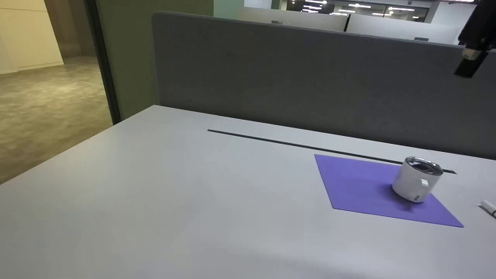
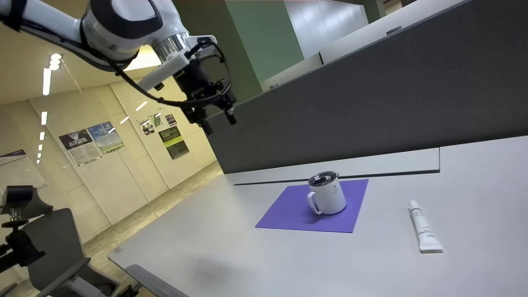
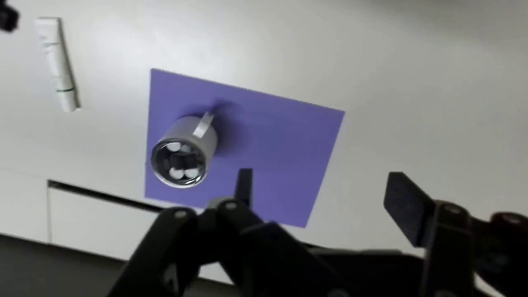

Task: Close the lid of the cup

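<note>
Your claw [image 2: 220, 126] gapes apart, higher than the mat [image 2: 284, 211] where the cup [image 2: 331, 201] stands upright, lid [image 2: 323, 178] topmost, handle [image 3: 203, 125] pointing inward.

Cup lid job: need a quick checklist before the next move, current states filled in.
1. Gripper open, nothing between its jaws: ok.
2. Cup upright on the purple mat: ok.
3. Lid on top of the cup: ok.
4. Lid fully closed: cannot tell, reflections hide the detail.
5. Gripper lined up with the lid: not ok, in the wrist view the lid lies off to one side of its open gap.
6. White tube apart from cup and mat: ok.
</note>
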